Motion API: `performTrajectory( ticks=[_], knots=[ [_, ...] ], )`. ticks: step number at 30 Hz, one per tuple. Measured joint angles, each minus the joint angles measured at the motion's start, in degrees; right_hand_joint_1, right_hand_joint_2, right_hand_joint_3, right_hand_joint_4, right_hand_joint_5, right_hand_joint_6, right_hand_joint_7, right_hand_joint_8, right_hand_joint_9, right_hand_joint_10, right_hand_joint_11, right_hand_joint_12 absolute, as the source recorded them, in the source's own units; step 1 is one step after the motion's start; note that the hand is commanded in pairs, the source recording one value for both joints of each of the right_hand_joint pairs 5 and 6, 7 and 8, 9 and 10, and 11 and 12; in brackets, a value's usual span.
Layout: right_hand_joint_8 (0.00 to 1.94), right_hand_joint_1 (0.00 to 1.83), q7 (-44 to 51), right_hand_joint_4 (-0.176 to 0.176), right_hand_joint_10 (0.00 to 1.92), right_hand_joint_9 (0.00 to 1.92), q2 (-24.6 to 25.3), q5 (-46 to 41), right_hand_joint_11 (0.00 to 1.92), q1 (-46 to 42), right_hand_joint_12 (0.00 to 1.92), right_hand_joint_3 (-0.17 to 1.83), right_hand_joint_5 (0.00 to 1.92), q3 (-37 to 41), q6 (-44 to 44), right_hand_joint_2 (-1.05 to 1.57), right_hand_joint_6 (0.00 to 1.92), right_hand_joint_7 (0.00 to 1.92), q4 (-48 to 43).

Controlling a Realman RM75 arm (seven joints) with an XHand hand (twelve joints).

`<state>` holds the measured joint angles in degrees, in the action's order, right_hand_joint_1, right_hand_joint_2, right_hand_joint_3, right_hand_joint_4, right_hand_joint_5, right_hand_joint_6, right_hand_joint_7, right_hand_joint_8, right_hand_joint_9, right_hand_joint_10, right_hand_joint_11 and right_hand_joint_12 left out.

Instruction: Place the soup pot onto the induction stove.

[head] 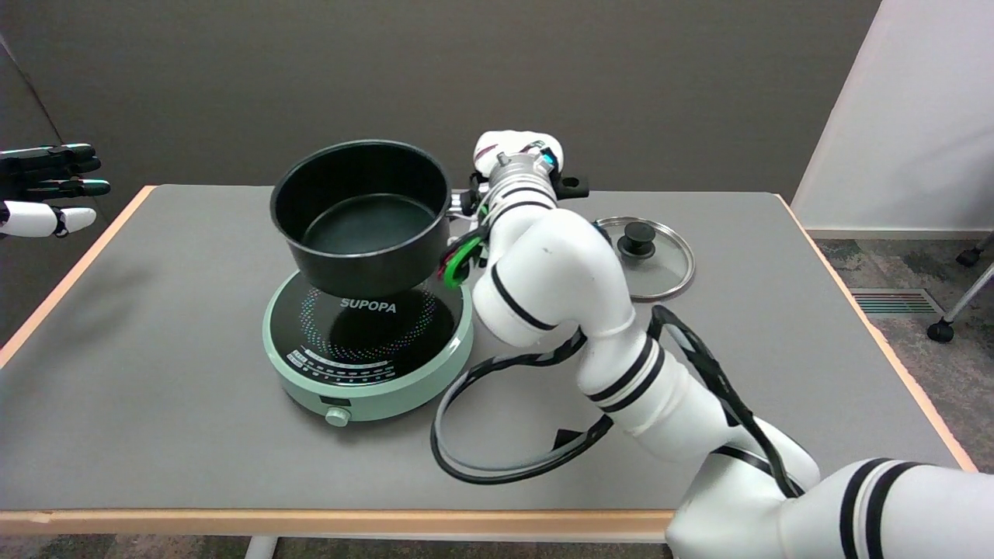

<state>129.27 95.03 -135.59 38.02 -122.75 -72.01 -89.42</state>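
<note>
**Soup pot held in the air over the induction stove**

The right hand [512, 159] is at the far side of the worktop [155, 435], mostly hidden behind its own wrist and the rim of the soup pot [361, 217]. Its fingers cannot be made out one by one, but they are closed on the pot's short side handle, for the pot hangs from that side with nothing else carrying it.

The soup pot is black inside and out, open at the top, and empty. It is held above the induction stove [369, 341], over the stove's far half, and it is tilted a little so that its inside faces the camera. Its base covers the far edge of the stove's black glass top; whether the base touches the glass cannot be told from this view.

The induction stove is round, with a pale green body, a black top bearing the word SUPOPA, and a small knob at its near side. It stands near the middle of the grey worktop.

A glass lid [648, 260] with a black knob lies flat on the worktop to the right of the arm, well apart from the pot.

A loop of black cable [497, 466] hangs from the right arm [621, 357] above the worktop beside the stove.
</note>
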Motion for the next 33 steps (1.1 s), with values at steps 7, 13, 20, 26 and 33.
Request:
performTrajectory(
  ticks=[7, 13, 20, 26, 33],
  knots=[
    [1.66, 1.36, 0.74, -0.125, 1.66, 1.66, 2.33, 1.11, 1.66, -0.52, 1.66, 1.82, 1.66, -1.17, -2.61, -0.08, 1.66, 1.66, -0.31],
    [1.65, 1.36, 0.96, -0.125, 1.65, 1.65, 3.76, 1.64, 1.65, -1.26, 1.65, 1.82, 1.65, -1.73, -3.93, -0.09, 1.65, 1.65, -0.15],
    [1.65, 1.35, 1.06, -0.127, 1.65, 1.65, 5.36, 2.91, 1.65, -2.49, 1.65, 1.83, 1.65, -2.21, -4.89, -0.10, 1.65, 1.65, 0.60],
    [1.65, 1.36, 0.62, -0.128, 1.65, 1.65, 6.50, 4.44, 1.65, -3.42, 1.65, 1.83, 1.65, -2.56, -5.11, -0.11, 1.65, 1.65, 1.60],
    [1.65, 1.35, -0.43, -0.128, 1.65, 1.65, 7.29, 5.77, 1.65, -4.21, 1.65, 1.83, 1.65, -2.94, -5.16, -0.12, 1.65, 1.65, 2.70]
  ],
)
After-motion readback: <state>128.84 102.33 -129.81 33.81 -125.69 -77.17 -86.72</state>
